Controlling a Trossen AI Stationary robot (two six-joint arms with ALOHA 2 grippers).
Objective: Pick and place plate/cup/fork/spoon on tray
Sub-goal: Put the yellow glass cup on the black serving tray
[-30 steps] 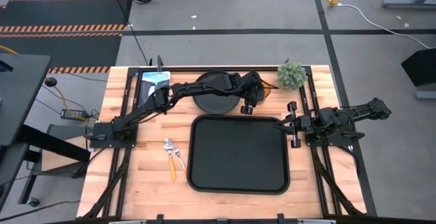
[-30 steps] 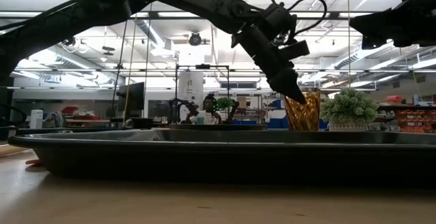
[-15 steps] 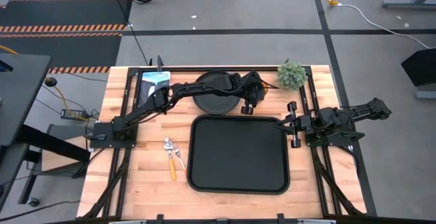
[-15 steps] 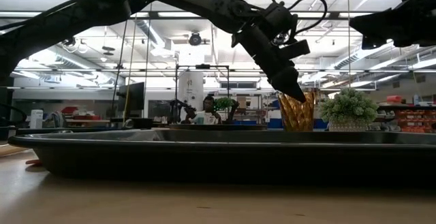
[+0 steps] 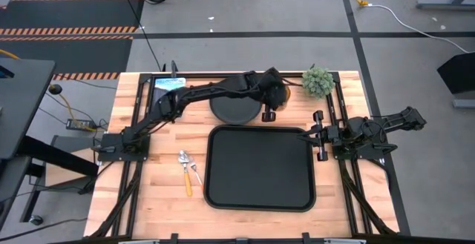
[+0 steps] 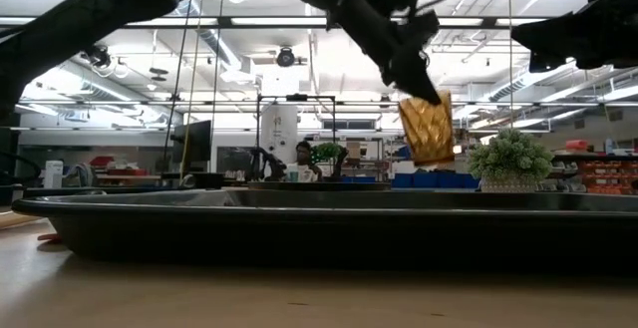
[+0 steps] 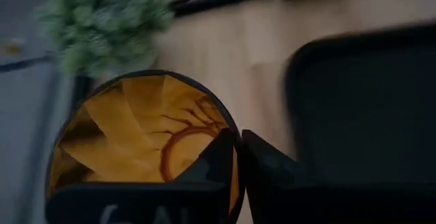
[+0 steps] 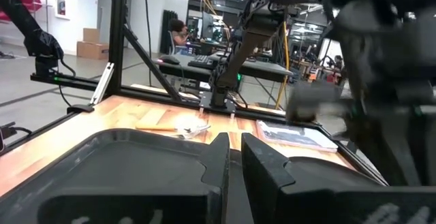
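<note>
My left gripper [image 5: 272,96] is shut on the amber cup [image 6: 429,128], which hangs in the air near the far right of the table, between the round black plate [image 5: 231,108] and the green plant [image 5: 318,81]. The cup's open mouth shows in the left wrist view [image 7: 136,139]. The black rectangular tray [image 5: 260,167] lies in the middle of the table. The fork and spoon [image 5: 188,171] lie side by side on the wood left of the tray. My right gripper [image 5: 319,136] is shut and empty by the tray's far right corner. My left gripper holds the cup by its rim [image 7: 234,157], one finger [image 7: 216,161] inside the cup and the other [image 7: 272,173] outside the wall. The fingers come from above, slanting down. The cup hangs below them, slightly tilted, clear of the table.
A small potted plant [image 6: 510,159] stands at the far right, close to the cup. A blue and white flat packet [image 5: 169,85] lies at the far left. Black frame rails run along both table sides. Bare wood lies near the front edge.
My left gripper has risen with the cup, lifting it off the table and carrying it a little toward the table's left, away from the plant. The cup has gone from standing upright to hanging slightly tilted in the air.
</note>
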